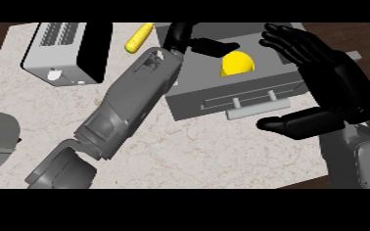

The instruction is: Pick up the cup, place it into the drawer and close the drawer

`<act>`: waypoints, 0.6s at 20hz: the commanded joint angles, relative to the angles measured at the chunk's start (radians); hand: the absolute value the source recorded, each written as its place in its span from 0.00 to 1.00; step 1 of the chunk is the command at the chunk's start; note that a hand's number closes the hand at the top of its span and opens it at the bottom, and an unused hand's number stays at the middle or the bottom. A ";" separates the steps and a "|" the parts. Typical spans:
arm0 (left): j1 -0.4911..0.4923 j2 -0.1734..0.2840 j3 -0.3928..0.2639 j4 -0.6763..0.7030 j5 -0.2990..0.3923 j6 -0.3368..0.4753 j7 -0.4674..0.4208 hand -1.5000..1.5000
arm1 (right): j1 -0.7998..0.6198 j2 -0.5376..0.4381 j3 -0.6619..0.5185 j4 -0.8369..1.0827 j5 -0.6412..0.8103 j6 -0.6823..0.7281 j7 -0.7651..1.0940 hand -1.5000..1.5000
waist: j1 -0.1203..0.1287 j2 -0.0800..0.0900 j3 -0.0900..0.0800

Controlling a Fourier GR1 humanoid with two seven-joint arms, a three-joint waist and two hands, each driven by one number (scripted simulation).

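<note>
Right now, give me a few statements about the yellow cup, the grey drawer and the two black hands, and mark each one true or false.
1. The yellow cup sits inside the open grey drawer. True.
2. The black right hand is curled round the cup. False: it is open, fingers straight, to the right of the drawer.
3. The black left hand reaches over the drawer's back, beside the cup. True.
4. The yellow corn cob lies in the drawer. False: it lies on the marble counter, left of the drawer.
5. A grey toaster stands at the counter's left. True.
</note>
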 commanded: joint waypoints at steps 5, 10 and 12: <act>0.015 0.000 0.043 -0.079 0.159 -0.006 -0.152 0.00 | 0.019 -0.042 0.143 0.018 -0.119 0.229 0.064 1.00 | 0.024 -0.013 -0.001; 0.000 0.000 0.054 -0.041 0.192 0.048 -0.186 0.00 | 0.072 -0.191 0.214 -0.046 -0.021 0.344 0.143 1.00 | 0.058 -0.028 -0.001; 0.011 0.000 0.037 -0.055 0.218 0.083 -0.200 0.00 | 0.097 -0.198 0.233 -0.034 0.096 0.314 0.133 0.00 | 0.083 -0.033 0.000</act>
